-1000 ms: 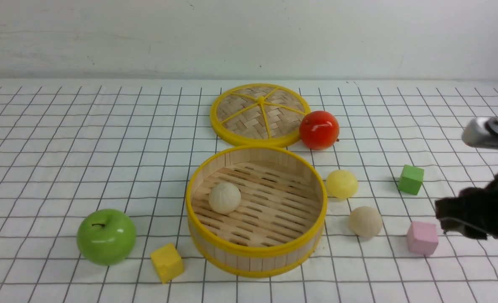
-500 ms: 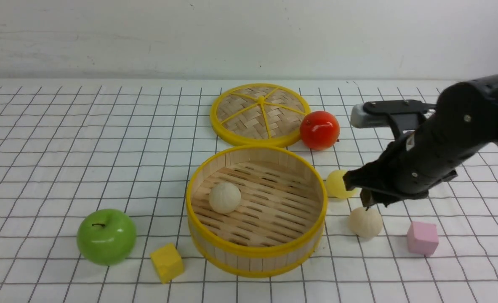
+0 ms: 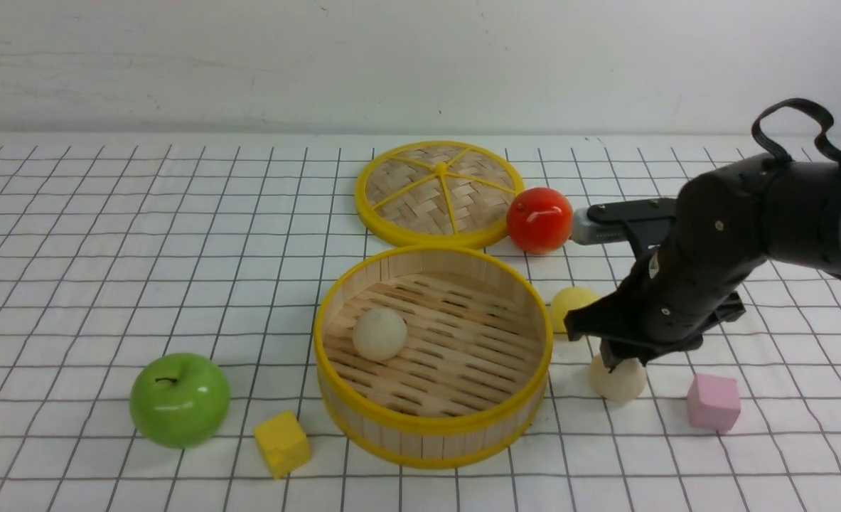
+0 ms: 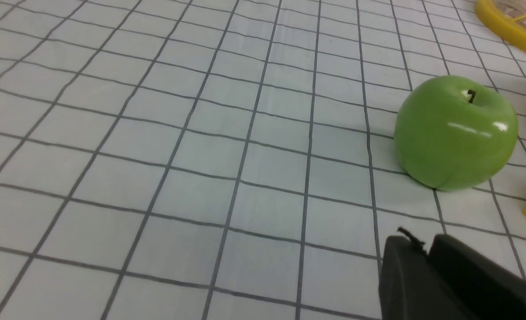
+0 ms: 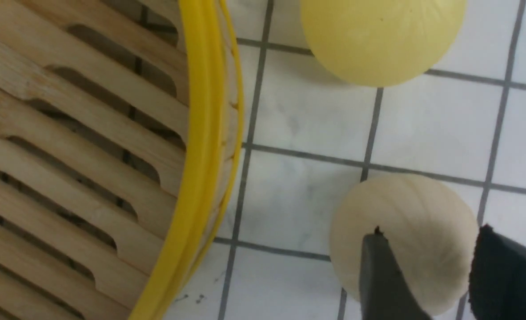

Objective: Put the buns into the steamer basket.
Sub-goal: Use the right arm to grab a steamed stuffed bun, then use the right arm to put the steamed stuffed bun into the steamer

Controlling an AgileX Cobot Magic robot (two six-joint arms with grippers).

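The steamer basket (image 3: 431, 427) stands at the table's middle with one off-white bun (image 3: 379, 333) inside. The pale yellow bun (image 3: 569, 302) and a beige bun (image 3: 619, 382) lie on the cloth to its right. My right gripper (image 3: 615, 359) hangs open just over the beige bun. In the right wrist view the gripper (image 5: 429, 231) has one finger across the beige bun (image 5: 405, 213) and the other at its edge, with the yellow bun (image 5: 378, 35) and the basket rim (image 5: 202, 133) beyond. My left gripper (image 4: 420, 242) is shut and empty, and shows only in the left wrist view.
A green apple (image 3: 179, 400) and a yellow cube (image 3: 281, 443) sit left of the basket; the apple also shows in the left wrist view (image 4: 456, 131). The woven lid (image 3: 438, 192) and a red fruit (image 3: 539, 219) lie behind. A pink cube (image 3: 713, 402) sits right of the beige bun.
My right arm has swung in from the right edge and come down over the beige bun. The buns and the basket have not moved.
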